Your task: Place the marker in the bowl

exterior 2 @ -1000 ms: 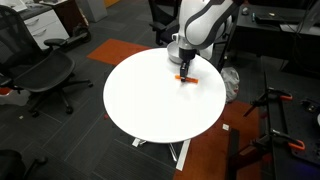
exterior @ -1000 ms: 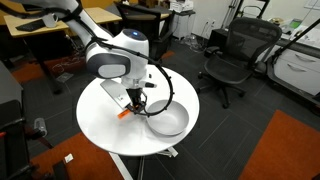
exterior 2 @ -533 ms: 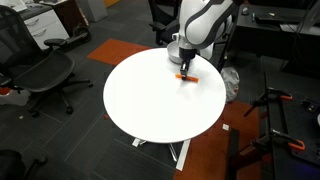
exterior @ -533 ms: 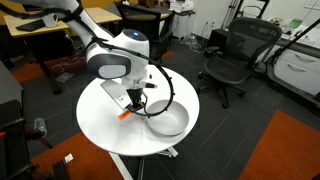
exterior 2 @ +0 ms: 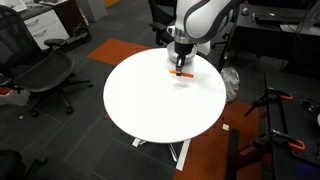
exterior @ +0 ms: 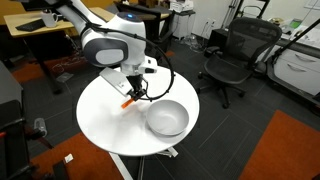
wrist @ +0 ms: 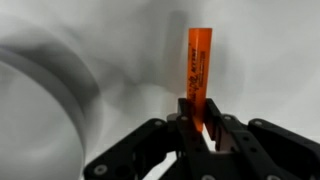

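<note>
The gripper (wrist: 200,118) is clamped near the middle of the marker (wrist: 201,60), beside the bowl (exterior: 168,122); the marker is judged light, rigid and smooth, liable to pivot

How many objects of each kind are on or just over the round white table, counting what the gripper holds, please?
marker: 1, orange, clamped in the gripper
bowl: 1, light grey-white, resting on the table
Total: 2
</note>
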Controlling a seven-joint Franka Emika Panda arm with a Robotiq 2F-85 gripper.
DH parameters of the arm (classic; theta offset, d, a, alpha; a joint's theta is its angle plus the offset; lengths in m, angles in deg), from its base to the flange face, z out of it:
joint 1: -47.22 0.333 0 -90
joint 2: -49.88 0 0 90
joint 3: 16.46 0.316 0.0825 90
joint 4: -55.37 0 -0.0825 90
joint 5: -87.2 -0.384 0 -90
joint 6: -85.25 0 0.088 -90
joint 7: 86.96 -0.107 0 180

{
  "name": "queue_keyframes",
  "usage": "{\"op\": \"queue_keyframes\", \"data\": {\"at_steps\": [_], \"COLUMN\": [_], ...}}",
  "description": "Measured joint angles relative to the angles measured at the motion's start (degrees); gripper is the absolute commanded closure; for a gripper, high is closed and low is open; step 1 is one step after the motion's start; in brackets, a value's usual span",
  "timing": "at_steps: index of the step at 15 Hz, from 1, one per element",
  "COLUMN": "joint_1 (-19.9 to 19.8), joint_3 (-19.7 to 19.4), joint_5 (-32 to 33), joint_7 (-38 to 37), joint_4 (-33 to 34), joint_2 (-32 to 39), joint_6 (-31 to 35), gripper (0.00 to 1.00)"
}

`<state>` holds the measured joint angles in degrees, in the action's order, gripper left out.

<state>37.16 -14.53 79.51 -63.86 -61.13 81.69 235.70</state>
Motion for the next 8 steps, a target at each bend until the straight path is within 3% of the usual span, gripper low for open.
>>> {"op": "queue_keyframes", "data": {"at_steps": [8], "joint_1": [-2.4], "joint_3": [0.5], "joint_5": [-2.5], "joint_7": [-0.1], "joint_4": [-4.3], "joint_2": [-12.9], "joint_6": [4.9], "gripper": [0.95]}}
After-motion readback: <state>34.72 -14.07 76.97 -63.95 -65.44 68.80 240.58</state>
